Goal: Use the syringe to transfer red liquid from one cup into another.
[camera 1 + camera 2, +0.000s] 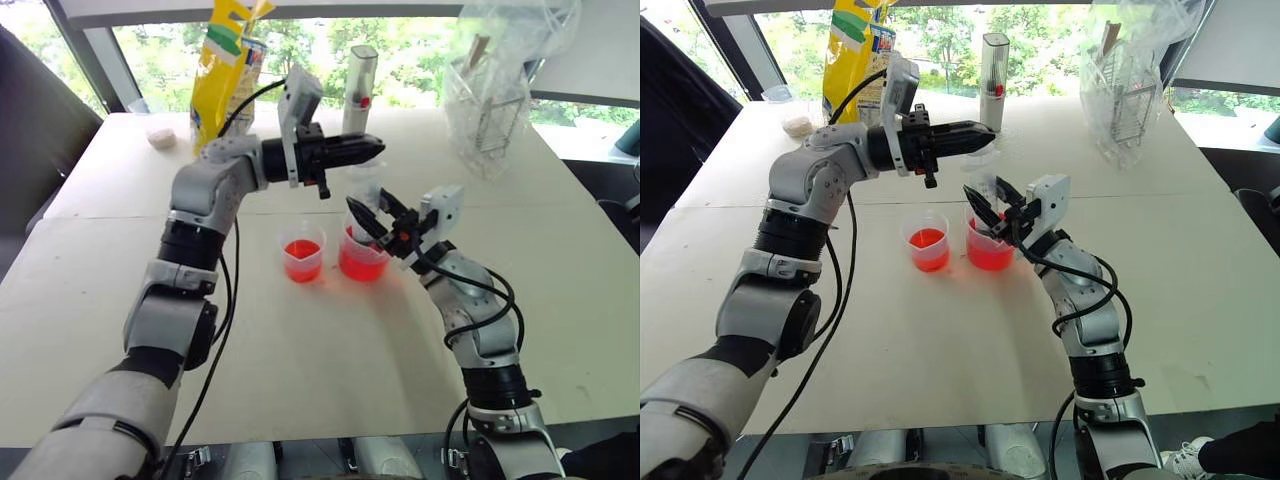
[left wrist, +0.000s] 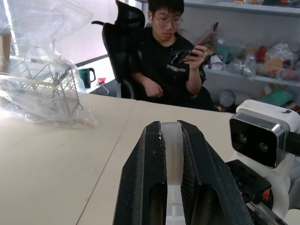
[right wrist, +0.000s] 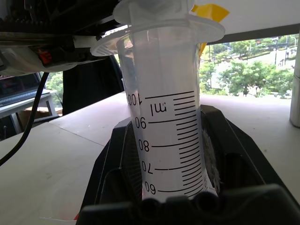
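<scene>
The syringe (image 1: pixel 367 186) stands upright with its tip down in the larger cup (image 1: pixel 362 262), which holds red liquid (image 1: pixel 360 266). My right gripper (image 1: pixel 373 217) is shut on the graduated barrel (image 3: pixel 164 122), fingers on either side. My left gripper (image 1: pixel 372 150) reaches in level from the left above it, shut on the plunger top (image 2: pixel 173 154), which shows as a pale strip between the black fingers (image 2: pixel 206 178). The smaller cup (image 1: pixel 303 260) stands just left of the larger one and holds a little red liquid too.
At the table's far side stand a yellow bag (image 1: pixel 225 70), a white bottle with a red dot (image 1: pixel 360 85) and a clear plastic bag over a wire rack (image 1: pixel 492 95). A person (image 2: pixel 171 56) sits beyond the table's right side.
</scene>
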Motion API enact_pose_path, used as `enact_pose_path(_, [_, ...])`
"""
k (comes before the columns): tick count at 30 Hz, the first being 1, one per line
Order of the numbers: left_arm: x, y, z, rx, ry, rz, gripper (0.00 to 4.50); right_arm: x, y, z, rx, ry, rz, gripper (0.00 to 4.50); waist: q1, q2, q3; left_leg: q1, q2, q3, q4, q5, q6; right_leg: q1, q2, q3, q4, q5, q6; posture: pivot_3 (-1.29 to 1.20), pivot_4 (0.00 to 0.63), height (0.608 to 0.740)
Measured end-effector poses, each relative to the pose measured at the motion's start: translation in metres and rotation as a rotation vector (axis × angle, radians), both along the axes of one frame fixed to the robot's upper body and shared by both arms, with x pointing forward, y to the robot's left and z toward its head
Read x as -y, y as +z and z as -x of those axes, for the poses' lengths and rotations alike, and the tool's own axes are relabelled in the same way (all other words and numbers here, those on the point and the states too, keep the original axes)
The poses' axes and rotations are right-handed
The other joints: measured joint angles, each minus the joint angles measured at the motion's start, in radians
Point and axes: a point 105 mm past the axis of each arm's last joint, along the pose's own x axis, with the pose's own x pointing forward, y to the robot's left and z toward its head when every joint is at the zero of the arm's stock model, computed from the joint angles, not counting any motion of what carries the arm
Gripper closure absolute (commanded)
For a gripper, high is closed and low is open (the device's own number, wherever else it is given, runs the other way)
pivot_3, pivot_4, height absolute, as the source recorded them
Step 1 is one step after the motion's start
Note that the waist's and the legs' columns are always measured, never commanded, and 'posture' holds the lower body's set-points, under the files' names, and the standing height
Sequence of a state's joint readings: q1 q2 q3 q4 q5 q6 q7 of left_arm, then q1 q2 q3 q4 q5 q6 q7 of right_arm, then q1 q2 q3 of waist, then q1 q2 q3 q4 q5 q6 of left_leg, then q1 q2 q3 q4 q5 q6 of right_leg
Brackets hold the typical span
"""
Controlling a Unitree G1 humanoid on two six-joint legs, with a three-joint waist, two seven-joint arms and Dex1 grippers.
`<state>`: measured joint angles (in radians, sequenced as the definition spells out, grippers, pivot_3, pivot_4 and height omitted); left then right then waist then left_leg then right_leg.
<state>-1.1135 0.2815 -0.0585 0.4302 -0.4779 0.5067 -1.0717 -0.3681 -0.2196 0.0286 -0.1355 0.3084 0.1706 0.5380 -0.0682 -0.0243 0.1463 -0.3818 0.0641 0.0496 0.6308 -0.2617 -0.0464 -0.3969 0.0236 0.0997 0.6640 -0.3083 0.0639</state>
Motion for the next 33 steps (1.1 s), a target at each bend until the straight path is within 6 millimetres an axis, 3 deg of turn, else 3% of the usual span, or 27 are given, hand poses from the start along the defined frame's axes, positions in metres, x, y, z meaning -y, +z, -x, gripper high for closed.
enact_pose_path(25, [-0.001,0.006,-0.005,0.029,0.004,0.003,4.47,0.003,-0.005,-0.001,-0.031,-0.002,0.013,3.14,0.0,0.0,0.0,0.0,0.0,0.0,0.0,0.0,0.0,0.0,0.0,0.0,0.0,0.0,0.0,0.0,0.15,0.74])
enact_pose_path(27, [-0.001,0.007,-0.005,0.034,0.004,0.002,3.6,0.002,-0.003,-0.001,-0.022,0.0,0.012,3.14,0.0,0.0,0.0,0.0,0.0,0.0,0.0,0.0,0.0,0.0,0.0,0.0,0.0,0.0,0.0,0.0,0.15,0.74])
enact_pose_path(33, [-0.027,0.028,-0.011,0.137,0.125,0.034,0.9,0.002,-0.004,0.001,-0.024,0.012,0.03,3.14,0.0,0.0,0.0,0.002,0.001,0.0,-0.001,0.0,0.0,0.001,0.001,0.001,0.0,0.0,0.0,0.0,0.15,0.74])
